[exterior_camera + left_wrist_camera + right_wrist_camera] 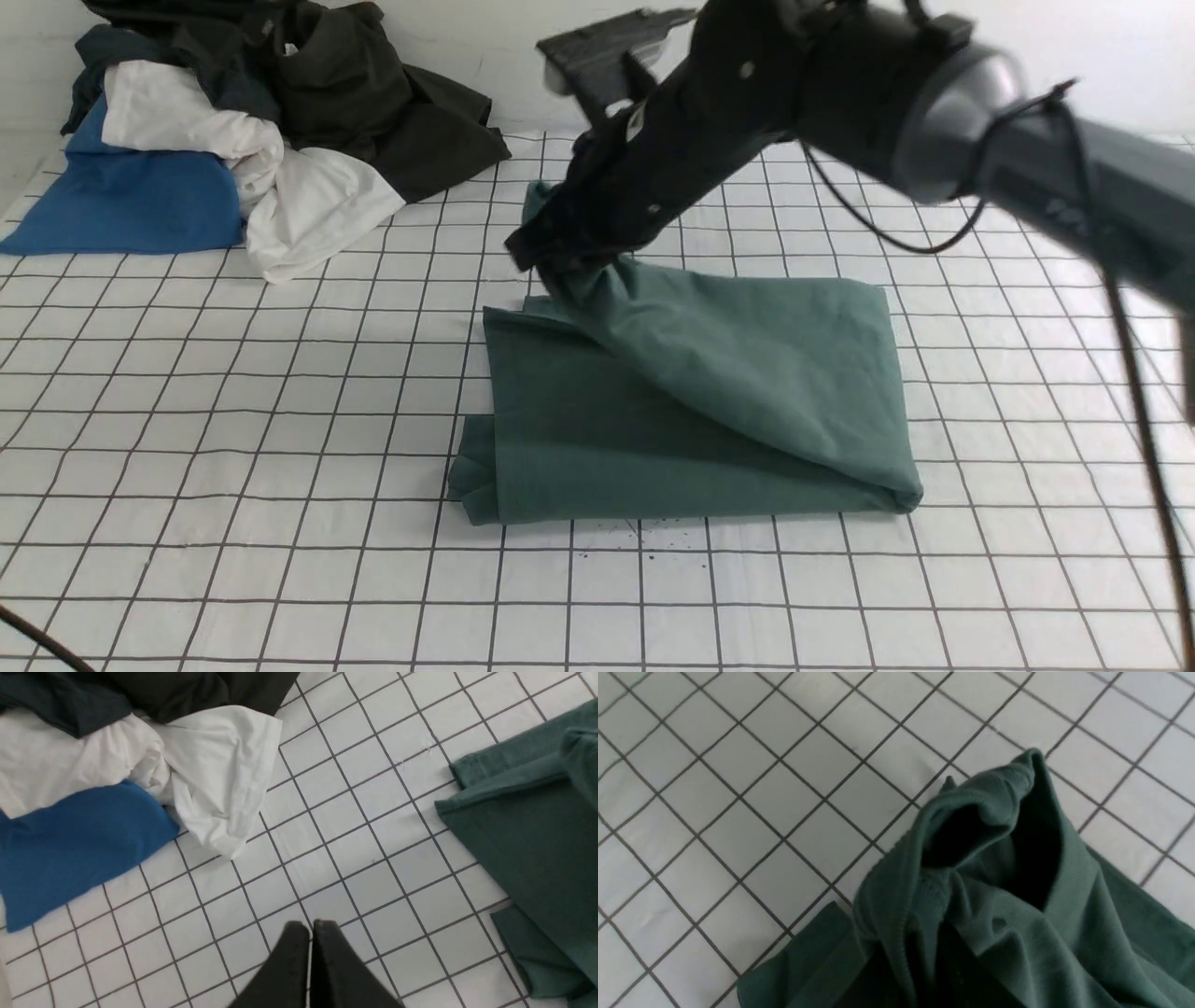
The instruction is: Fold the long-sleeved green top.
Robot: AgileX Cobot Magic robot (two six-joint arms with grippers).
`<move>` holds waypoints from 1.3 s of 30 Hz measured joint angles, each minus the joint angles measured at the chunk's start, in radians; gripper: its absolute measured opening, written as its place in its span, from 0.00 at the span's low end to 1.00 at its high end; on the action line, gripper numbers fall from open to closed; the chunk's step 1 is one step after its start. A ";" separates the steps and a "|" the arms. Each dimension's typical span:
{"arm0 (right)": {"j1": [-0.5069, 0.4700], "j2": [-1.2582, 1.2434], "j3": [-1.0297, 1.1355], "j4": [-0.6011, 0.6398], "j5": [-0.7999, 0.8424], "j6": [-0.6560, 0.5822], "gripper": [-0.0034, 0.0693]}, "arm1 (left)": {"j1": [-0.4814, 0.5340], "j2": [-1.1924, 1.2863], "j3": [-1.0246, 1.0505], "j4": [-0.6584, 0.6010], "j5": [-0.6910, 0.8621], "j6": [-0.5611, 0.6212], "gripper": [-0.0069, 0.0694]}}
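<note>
The green long-sleeved top (691, 401) lies folded into a rough rectangle in the middle of the gridded table. My right arm reaches across from the right to the top's far left corner. There my right gripper (546, 257) is shut on a bunch of the cloth, which rises from the fold to the jaws like a tent. In the right wrist view the ribbed edge of the top (1017, 914) is pinched between the dark fingers. My left gripper (310, 926) hangs shut and empty above bare table, left of the top's edge (523, 826).
A heap of other clothes lies at the table's far left: a bright blue garment (121, 201), a white one (299, 201) and a dark olive-black one (373, 103). The left wrist view shows the same blue (70, 849) and white (219, 774) pieces close by.
</note>
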 joint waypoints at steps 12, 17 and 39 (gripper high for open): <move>-0.018 -0.010 -0.278 -0.159 0.296 -0.015 0.76 | -0.009 0.028 0.026 -0.258 0.001 0.061 0.08; -0.071 -0.058 -0.250 -0.344 0.311 0.026 0.66 | -0.082 0.037 0.107 -0.259 0.000 0.113 0.08; -0.202 -0.973 0.755 -0.266 0.120 0.123 0.03 | -0.136 -0.722 0.959 -0.030 -0.190 -0.146 0.08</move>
